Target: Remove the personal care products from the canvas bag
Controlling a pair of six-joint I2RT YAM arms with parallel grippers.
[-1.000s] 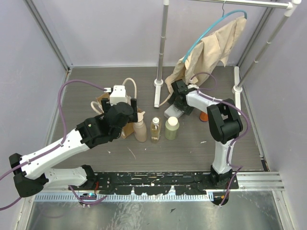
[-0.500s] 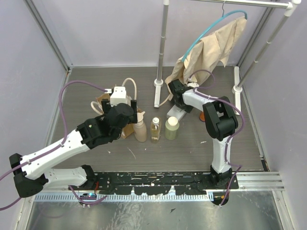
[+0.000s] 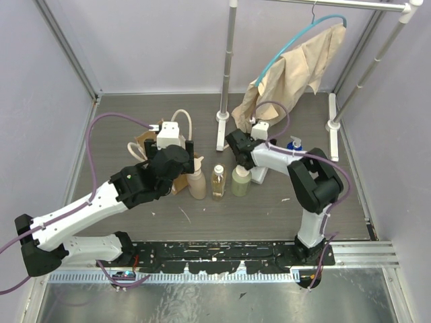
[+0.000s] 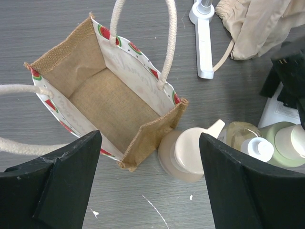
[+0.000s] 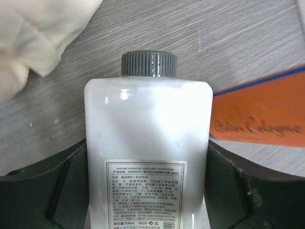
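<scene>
Right pincer (image 5: 147,160) has narrowed, now clamps white dark-capped bottle (image 5: 147,124); still near beige cloth (image 3: 296,67). Left pincer (image 4: 150,191) unchanged, gaping above canvas bag (image 4: 107,102), left of bench centre. Bag interior bare: emptying judged done.

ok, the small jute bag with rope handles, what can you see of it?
The small boxy bag stands upright, mouth open, on the dark wood-grain table. Tan woven ends and floor, white side panels with watermelon print along the rim, two cream rope loop handles. Nothing shows inside. The tan bottle with peach cap stands beside one corner.
</scene>
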